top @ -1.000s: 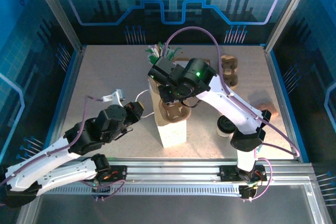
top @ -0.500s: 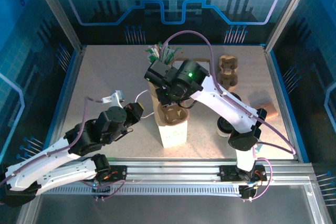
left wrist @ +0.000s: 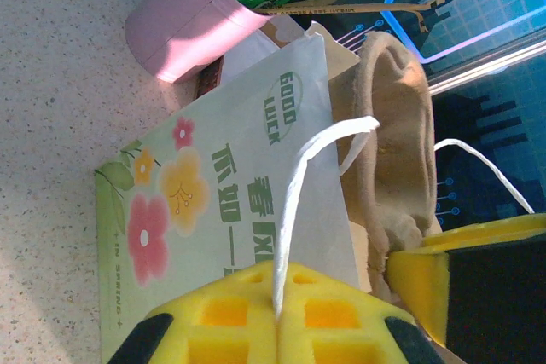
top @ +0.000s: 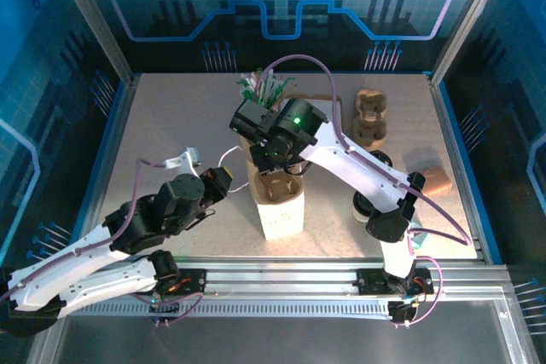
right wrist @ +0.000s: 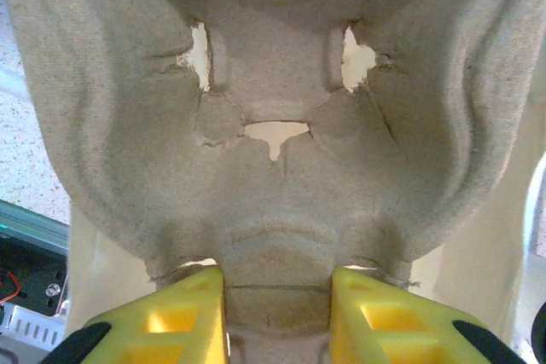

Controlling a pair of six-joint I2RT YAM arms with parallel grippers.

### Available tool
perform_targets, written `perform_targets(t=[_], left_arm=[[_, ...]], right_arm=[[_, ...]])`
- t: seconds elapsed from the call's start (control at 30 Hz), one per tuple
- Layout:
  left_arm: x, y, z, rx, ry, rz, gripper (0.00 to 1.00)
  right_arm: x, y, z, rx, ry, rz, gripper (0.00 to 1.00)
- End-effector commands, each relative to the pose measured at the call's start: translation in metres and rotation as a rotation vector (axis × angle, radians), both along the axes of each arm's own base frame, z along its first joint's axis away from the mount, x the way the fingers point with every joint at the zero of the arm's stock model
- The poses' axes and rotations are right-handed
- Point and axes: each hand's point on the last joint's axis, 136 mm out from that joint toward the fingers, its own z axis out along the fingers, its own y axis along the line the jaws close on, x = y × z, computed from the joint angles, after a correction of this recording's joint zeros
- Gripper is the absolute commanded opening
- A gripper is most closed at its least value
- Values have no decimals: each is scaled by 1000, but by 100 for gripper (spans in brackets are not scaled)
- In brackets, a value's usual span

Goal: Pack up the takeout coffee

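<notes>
Takeout coffee (top: 367,203), a small white paper cup with a black round lid, is standing on the table (top: 171,125) right of the white floral paper bag (top: 281,215), apart from it. The left gripper (left wrist: 277,300) is pinching the bag's white string handle (left wrist: 299,185), fingers fully closed. The right gripper (right wrist: 277,296) is clamping 2 yellow fingers (right wrist: 162,321) on the brown moulded cardboard cup carrier (right wrist: 273,125), which is sitting at the bag's open top.

The paper bag (left wrist: 247,176) has green print on its flowered side. It reads "GOOD LUCK" in capitals, with larger green Chinese characters beside it, partly covered. A tiny line along the bag's edge is too small to read.
</notes>
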Motion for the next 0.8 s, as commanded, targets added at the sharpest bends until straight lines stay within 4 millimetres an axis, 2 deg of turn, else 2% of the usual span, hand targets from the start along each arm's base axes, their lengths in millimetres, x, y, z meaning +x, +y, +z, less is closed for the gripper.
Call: perform_targets(t=[0.0, 0.3, 0.47, 0.7, 0.77], left_arm=[[0, 3, -1, 7, -13, 14, 0], [1, 6, -2, 19, -13, 25, 0], [1, 8, -2, 28, -17, 31, 0], [2, 11, -1, 39, -27, 44, 0], [2, 11, -1, 42, -30, 43, 0]], right_arm=[[5, -1, -13, -14, 29, -6, 30], [9, -5, -24, -32, 37, -12, 30], [2, -3, -36, -26, 81, -1, 29], [-3, -12, -21, -26, 49, 7, 29], [-3, -10, -23, -31, 55, 20, 29]])
